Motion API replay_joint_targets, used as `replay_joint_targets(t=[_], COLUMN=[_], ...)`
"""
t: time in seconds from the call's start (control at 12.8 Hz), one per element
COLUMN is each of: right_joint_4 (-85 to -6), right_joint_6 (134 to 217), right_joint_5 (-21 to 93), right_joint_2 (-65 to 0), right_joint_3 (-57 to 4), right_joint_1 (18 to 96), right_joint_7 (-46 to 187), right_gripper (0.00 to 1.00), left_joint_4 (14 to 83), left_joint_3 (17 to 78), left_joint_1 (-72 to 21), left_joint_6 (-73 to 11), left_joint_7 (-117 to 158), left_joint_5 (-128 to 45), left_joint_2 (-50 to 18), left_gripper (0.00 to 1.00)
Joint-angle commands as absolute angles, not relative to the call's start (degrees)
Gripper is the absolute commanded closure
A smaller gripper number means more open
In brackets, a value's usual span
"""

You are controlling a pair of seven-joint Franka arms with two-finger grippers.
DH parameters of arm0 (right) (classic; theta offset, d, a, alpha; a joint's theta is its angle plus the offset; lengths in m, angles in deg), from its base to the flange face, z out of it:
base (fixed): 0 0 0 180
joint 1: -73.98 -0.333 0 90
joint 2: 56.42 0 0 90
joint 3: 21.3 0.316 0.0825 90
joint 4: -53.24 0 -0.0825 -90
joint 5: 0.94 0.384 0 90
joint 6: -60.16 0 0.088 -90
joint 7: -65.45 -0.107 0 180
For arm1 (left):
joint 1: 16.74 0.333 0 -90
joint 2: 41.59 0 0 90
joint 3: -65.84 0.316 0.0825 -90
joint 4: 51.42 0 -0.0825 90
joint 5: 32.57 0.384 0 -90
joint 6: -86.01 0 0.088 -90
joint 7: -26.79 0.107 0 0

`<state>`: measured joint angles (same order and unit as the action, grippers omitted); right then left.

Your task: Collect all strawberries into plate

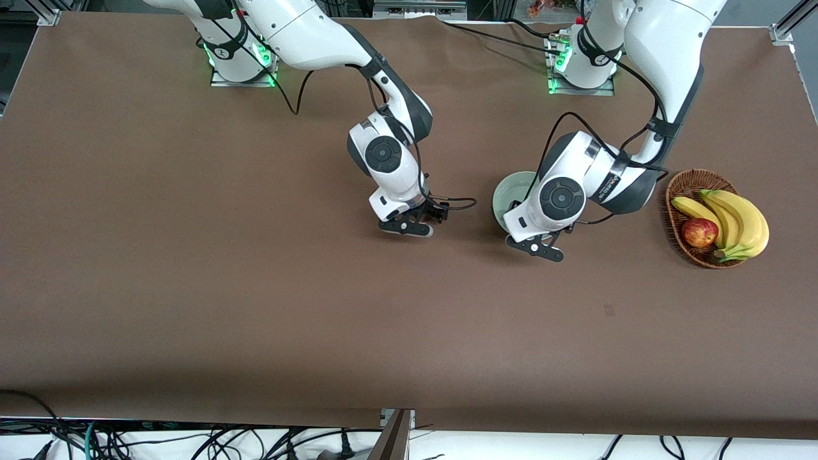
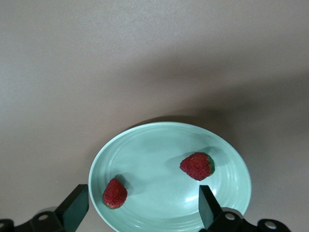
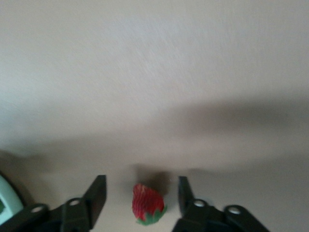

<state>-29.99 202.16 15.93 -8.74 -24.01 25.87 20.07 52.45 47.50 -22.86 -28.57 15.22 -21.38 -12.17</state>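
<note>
On the plate (image 2: 145,145): two strawberries (image 2: 197,166) (image 2: 115,193) lying apart, with the left gripper (image 2: 140,205) hanging just over them, fingers (image 2: 75,208) spread wide and holding nothing. Beside the plate toward the right arm's end of the table: third strawberry (image 3: 147,204) on the bare tabletop (image 1: 255,306), between the parted fingers (image 3: 96,193) of the right gripper (image 3: 141,194), not clamped. Near the plate toward the left arm's end: basket (image 1: 684,185) with bananas (image 1: 741,220) and an apple (image 1: 699,232).
</note>
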Motion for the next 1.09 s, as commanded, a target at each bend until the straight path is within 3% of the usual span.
replay_joint_targets(t=[0.0,0.31,0.55,1.02], right_joint_4=[-27.80,-27.62,-27.62,-28.24], right_joint_6=[193.98,177.71,167.95,151.26], right_joint_5=[8.94,6.35,6.35,6.27], right_joint_2=[-11.49,-17.04,-20.29,-29.42], right_joint_3=[-27.08,-36.14,-40.10,-39.68], right_joint_1=[27.13,29.58,33.80,46.27], right_joint_7=[20.88,43.06,57.59,65.54], right_gripper=[0.00,0.00,0.00,0.00], left_joint_4=[52.12,52.12,52.20,52.99], left_joint_3=[46.86,46.68,45.72,45.80], left_joint_1=[-22.19,-24.47,-28.68,-36.43], left_joint_6=[-27.46,-28.42,-33.77,-51.35], left_joint_7=[17.04,11.00,0.29,-16.09], left_joint_5=[-24.92,-30.10,-30.20,-29.32], left_joint_2=[-13.11,-13.03,-12.06,-6.27], left_gripper=[0.00,0.00,0.00,0.00])
